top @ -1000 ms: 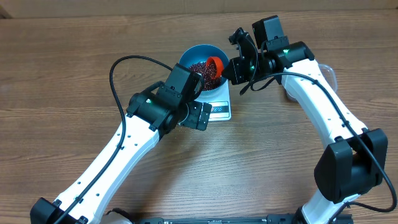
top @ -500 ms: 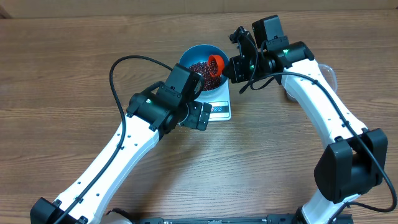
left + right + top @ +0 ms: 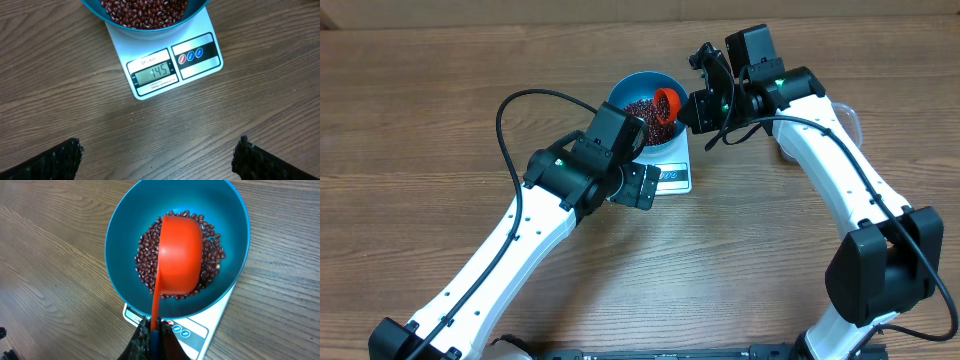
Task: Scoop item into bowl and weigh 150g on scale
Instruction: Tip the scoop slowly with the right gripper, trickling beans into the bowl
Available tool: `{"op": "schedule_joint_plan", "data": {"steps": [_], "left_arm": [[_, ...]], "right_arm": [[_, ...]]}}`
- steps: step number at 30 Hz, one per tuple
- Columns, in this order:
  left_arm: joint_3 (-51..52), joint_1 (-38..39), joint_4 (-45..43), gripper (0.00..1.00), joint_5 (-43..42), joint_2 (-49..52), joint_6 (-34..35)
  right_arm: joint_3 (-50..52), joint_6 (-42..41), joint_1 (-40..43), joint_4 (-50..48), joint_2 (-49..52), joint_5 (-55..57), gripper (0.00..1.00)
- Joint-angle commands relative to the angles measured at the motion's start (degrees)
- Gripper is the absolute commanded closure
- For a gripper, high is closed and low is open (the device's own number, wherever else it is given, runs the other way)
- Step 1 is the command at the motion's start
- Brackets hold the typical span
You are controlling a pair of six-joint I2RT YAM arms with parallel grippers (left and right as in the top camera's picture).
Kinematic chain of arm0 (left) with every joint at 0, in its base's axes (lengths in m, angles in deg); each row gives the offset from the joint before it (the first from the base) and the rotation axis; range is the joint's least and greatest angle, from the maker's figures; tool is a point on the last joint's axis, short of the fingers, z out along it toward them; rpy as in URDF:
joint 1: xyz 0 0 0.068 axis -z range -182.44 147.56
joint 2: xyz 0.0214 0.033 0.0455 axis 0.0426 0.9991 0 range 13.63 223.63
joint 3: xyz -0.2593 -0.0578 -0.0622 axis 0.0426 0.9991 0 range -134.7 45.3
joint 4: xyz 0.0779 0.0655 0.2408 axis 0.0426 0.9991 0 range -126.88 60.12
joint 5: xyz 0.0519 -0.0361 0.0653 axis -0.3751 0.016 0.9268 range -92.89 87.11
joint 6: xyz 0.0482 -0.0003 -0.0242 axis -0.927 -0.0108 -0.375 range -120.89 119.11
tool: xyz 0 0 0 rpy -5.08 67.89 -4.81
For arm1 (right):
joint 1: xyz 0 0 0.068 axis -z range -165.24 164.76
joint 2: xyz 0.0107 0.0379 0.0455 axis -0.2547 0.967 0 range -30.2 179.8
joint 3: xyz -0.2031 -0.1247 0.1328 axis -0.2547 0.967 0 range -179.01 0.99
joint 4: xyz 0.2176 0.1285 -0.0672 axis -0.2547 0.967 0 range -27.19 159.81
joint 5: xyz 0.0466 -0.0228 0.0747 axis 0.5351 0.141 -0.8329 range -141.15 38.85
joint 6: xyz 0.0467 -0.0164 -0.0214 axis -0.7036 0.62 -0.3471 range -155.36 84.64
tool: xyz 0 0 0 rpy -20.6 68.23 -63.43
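The blue bowl stands on the white scale and holds dark red-brown beans. The scale's display reads 145. My right gripper is shut on the handle of a red scoop, which is tipped on its side over the beans inside the bowl. My left gripper hovers open over bare table just in front of the scale, with nothing between its fingers.
A clear plastic tub shows partly behind the right arm at the right. The left arm's black cable loops over the table to the left of the bowl. Wood-grain table lies all around.
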Motion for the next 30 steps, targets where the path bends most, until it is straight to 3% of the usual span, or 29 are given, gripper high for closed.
{"op": "schedule_joint_plan", "data": {"steps": [1,9,13,17,30], "left_arm": [[0.35,-0.04,-0.11,0.01,0.57,-0.48,-0.83],[0.35,-0.04,-0.11,0.01,0.57,-0.48,-0.83],[0.35,-0.04,-0.11,0.00,0.57,-0.48,-0.83],[0.35,-0.04,-0.11,0.01,0.57,-0.48,-0.83],[0.35,-0.04,-0.11,0.00,0.57,-0.48,-0.83]], "right_arm": [[-2.03,-0.20,0.04,-0.17,-1.68,0.11,0.96],[-2.03,-0.15,0.04,-0.13,-1.68,-0.02,0.96],[-2.03,8.72,-0.68,1.49,-1.68,-5.01,0.96],[-2.03,2.19,-0.63,0.09,-1.68,-0.22,0.97],[-2.03,1.97,-0.59,0.20,-1.68,-0.31,0.97]]}}
